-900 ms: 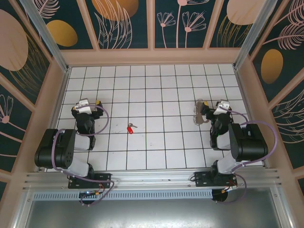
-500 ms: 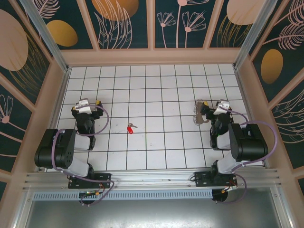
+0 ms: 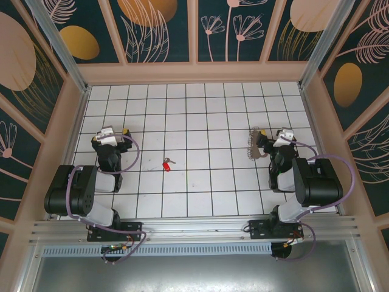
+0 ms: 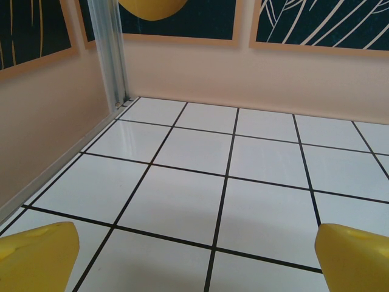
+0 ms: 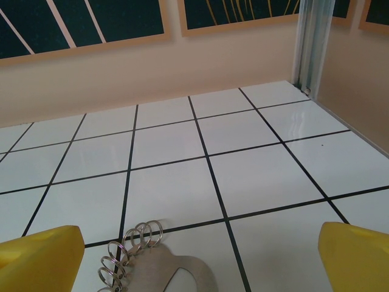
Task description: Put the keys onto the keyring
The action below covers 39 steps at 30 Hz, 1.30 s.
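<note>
Overhead, key (image 3: 166,163) lies mid-floor; right wrist catches keyring (image 5: 146,264) rings; right claw (image 5: 197,255) and left claw (image 4: 196,258) gape.

The key (image 3: 166,164) is lying on the table (image 3: 206,109), between the two arms, nearer the left gripper (image 4: 194,258). The keyring (image 3: 255,146) is lying well to its right, just beside the right gripper (image 5: 197,258).

Nothing visibly changed over the last second. From above, the red key (image 3: 166,164), toward 8 o'clock from the floor's centre, and the keyring (image 3: 255,146), toward 3 o'clock, showed no shift. Neither the left gripper (image 4: 194,258) nor the right gripper (image 5: 197,258) moved or altered its wide gap.
</note>
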Motion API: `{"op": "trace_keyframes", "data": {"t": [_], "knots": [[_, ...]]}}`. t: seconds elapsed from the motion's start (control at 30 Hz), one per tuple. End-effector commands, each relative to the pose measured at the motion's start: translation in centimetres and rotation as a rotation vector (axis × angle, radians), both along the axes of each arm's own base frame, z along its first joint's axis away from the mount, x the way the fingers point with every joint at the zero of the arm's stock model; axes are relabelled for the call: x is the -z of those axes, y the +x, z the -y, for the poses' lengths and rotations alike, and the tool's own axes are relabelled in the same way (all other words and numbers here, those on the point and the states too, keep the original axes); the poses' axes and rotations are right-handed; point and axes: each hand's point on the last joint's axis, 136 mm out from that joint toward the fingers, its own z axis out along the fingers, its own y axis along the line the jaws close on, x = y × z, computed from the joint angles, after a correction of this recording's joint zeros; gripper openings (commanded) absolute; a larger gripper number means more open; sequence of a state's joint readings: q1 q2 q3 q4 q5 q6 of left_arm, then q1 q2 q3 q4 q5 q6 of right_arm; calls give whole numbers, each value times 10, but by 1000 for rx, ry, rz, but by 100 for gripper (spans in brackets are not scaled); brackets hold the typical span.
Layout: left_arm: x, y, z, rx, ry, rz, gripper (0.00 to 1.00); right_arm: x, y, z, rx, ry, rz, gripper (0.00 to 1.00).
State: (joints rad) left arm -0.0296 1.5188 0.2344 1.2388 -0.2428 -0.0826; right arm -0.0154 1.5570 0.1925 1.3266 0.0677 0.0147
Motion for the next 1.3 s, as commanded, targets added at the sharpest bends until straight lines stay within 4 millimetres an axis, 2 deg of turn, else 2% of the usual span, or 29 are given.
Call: {"op": "trace_keyframes", "data": {"t": [0.0,0.33,0.5,0.6,0.7,0.83,0.97,1.03,1.13,1.17,1.27], "knots": [[-9,0,-1,2,-14,44,99,-8,5,2,3,19,27,99],[-10,-1,0,3,-13,47,99,-8,3,3,33,1,31,99],[-19,9,4,27,-8,-9,99,-34,-13,0,99,-61,84,99],[-21,14,1,-2,-50,-85,99,-59,-10,-14,91,-68,87,99],[-28,7,3,-3,-101,-86,99,-75,2,-26,69,-15,24,99],[-43,-5,13,22,-168,-80,99,-75,10,-55,-35,12,-76,99],[-53,-5,44,113,-290,-109,99,-61,11,-73,-94,68,-208,99],[-50,0,67,190,-371,-164,99,-49,13,-66,-53,116,-306,99],[-43,5,117,382,-461,-245,99,-29,20,-53,-46,180,-451,99],[-40,4,134,437,-474,-260,99,-22,21,-49,-46,191,-485,99],[-41,-1,167,520,-455,-263,99,-6,25,-48,-63,184,-570,99]]}}
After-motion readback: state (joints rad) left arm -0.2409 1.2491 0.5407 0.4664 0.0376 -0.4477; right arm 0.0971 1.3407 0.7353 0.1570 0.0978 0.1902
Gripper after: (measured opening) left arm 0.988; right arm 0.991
